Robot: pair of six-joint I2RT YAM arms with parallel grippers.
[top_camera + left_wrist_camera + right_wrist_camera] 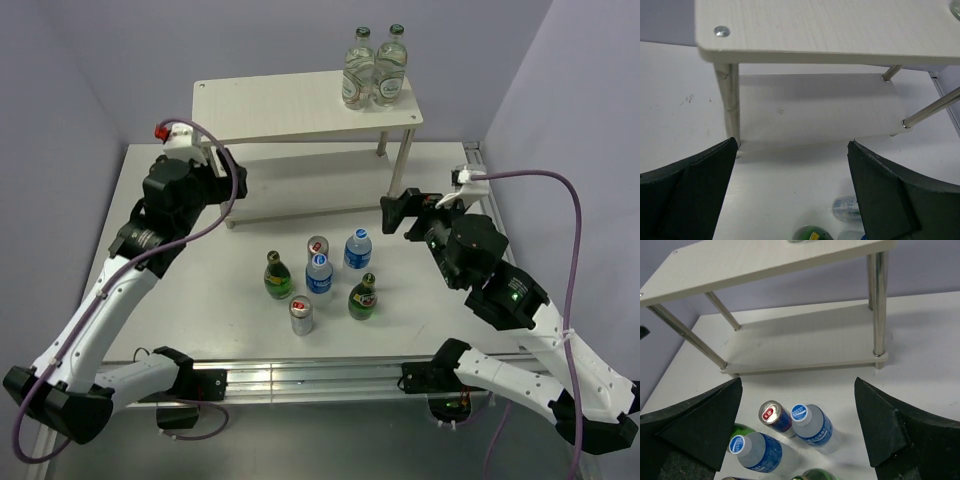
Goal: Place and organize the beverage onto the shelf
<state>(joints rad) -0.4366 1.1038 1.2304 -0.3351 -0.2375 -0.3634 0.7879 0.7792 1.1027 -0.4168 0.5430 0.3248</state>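
Note:
The beverage stands in a cluster on the table before the shelf [290, 105]: two green bottles [276, 277] [363, 297], two water bottles [357, 249] [319, 277] and two cans [318, 247] [301, 316]. My left gripper [230, 172] hangs open at the shelf's left front corner, above the table, holding nothing. The left wrist view shows the shelf [830, 25] ahead and a green bottle [812, 234] low between the fingers. My right gripper [398, 215] is open and empty, right of the cluster. Its wrist view looks down on a can [774, 416] and a water bottle [812, 424].
Two clear glass bottles with green caps [373, 70] stand on the right end of the shelf's top board. The lower board [320, 185] is bare. Thin metal legs [879, 305] hold the boards. Purple walls close in the table at the back and sides.

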